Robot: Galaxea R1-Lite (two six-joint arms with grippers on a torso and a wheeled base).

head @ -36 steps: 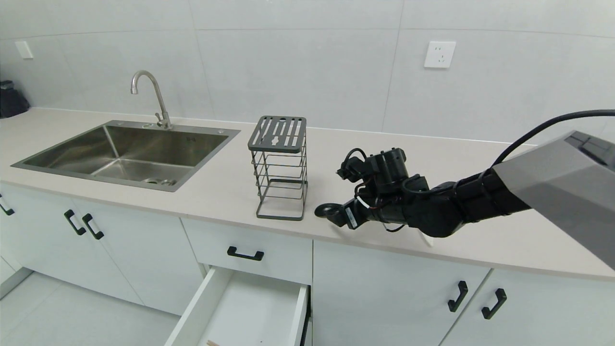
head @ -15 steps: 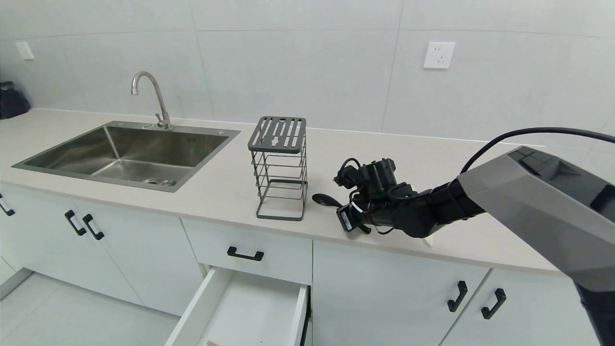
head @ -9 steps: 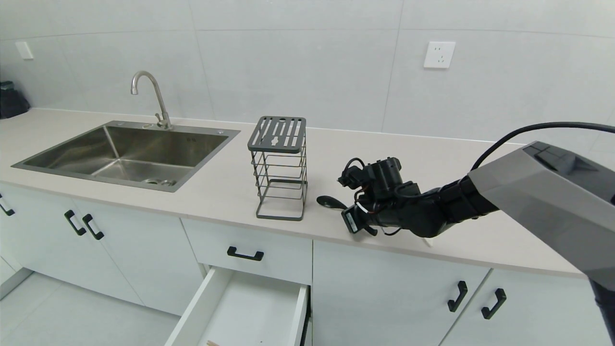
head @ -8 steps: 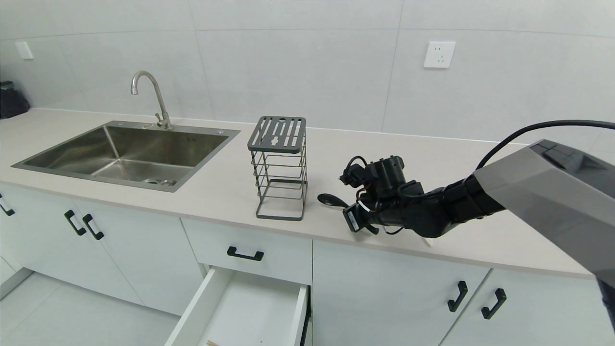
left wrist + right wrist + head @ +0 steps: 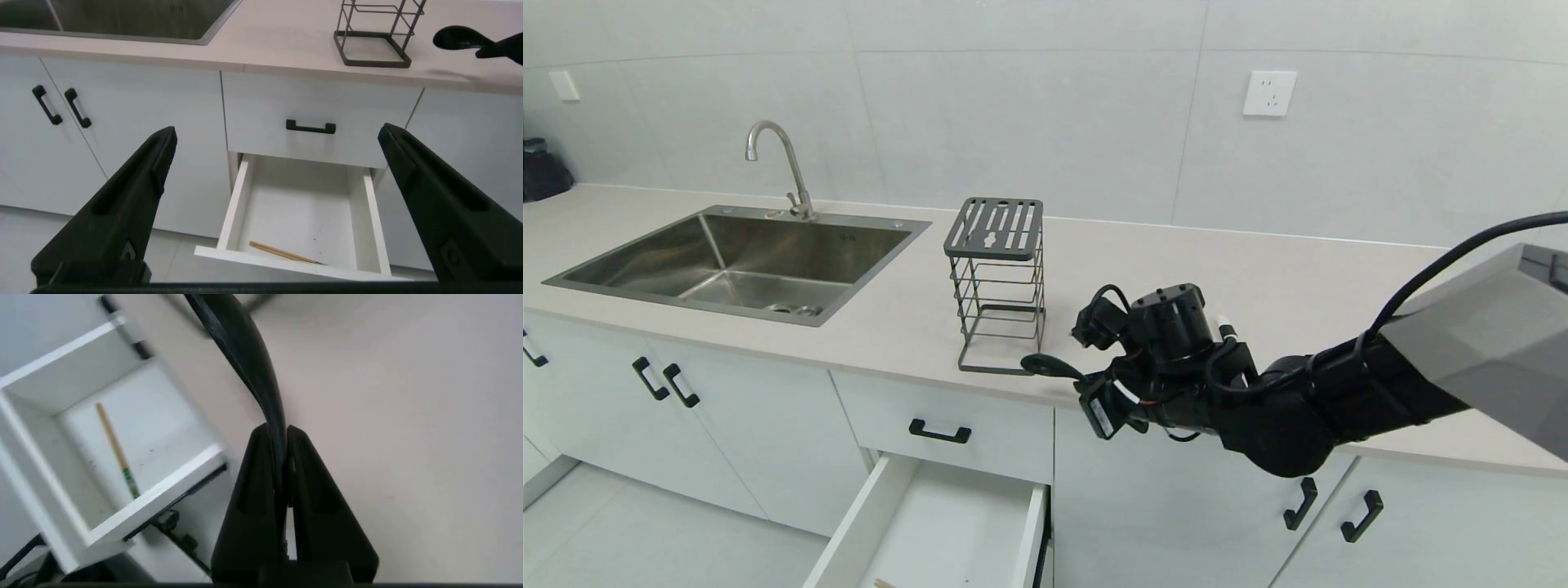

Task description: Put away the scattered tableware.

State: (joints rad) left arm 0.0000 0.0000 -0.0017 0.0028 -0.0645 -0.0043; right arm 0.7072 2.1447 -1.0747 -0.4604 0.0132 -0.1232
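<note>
Right wrist view: right gripper (image 5: 279,439) closed on the black spoon (image 5: 235,345) by its handle; open drawer (image 5: 159,416) below it; so narrow a pinch could let the spoon swivel and miss.

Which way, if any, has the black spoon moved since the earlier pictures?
Yes: the black spoon moved left, toward the grey wire rack's front right corner.
</note>
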